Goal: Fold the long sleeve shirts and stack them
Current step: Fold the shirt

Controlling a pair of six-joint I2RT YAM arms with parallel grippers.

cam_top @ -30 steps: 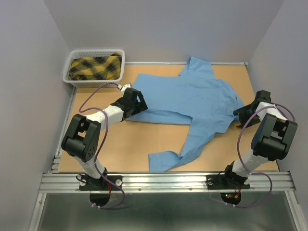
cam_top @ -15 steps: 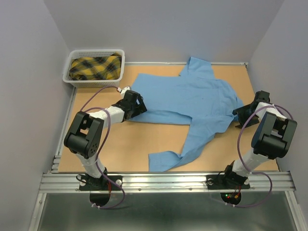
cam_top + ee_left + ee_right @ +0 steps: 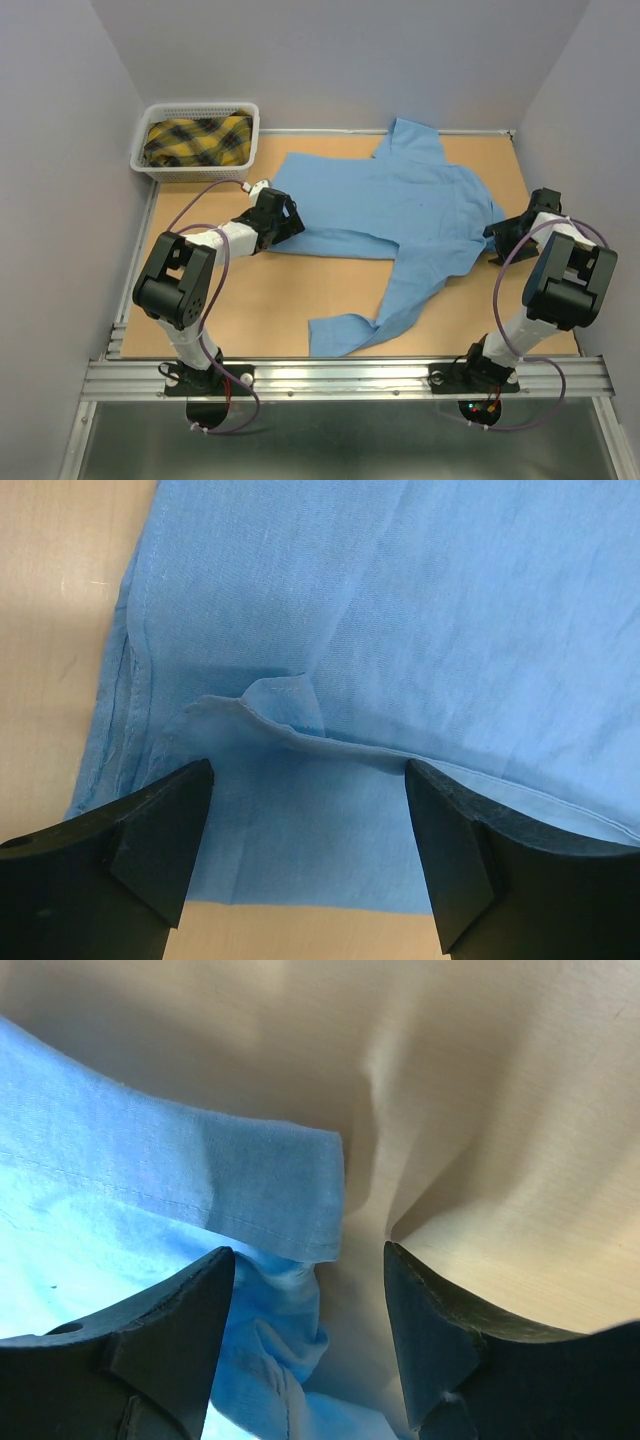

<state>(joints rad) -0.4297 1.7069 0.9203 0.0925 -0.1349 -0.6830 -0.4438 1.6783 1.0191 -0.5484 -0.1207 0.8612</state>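
Tan board forms the table [image 3: 250, 290], and the long sleeve shirt [image 3: 400, 205] lies flat across its far half, nearer the right side. It is plain light blue cloth. One sleeve runs down toward the near edge and ends in a rumpled fold. Another flap of cloth points toward the far wall, but it is too small to tell whether this is a collar or a sleeve. No buttons can be made out.

A white plastic basket [image 3: 200, 107] sits in the far left corner, close beside the shirt. It holds a yellow and black plaid cloth [image 3: 198, 140], with most of that cloth's shape hidden below the rim.

The left gripper [image 3: 308, 770] sits at the shirt's left hem, its jaws spread wide over a small turned-up fold and clamping nothing. The right gripper [image 3: 308, 1252] sits at the shirt's right edge, also spread, with a stitched hem corner lying loose between its jaws.
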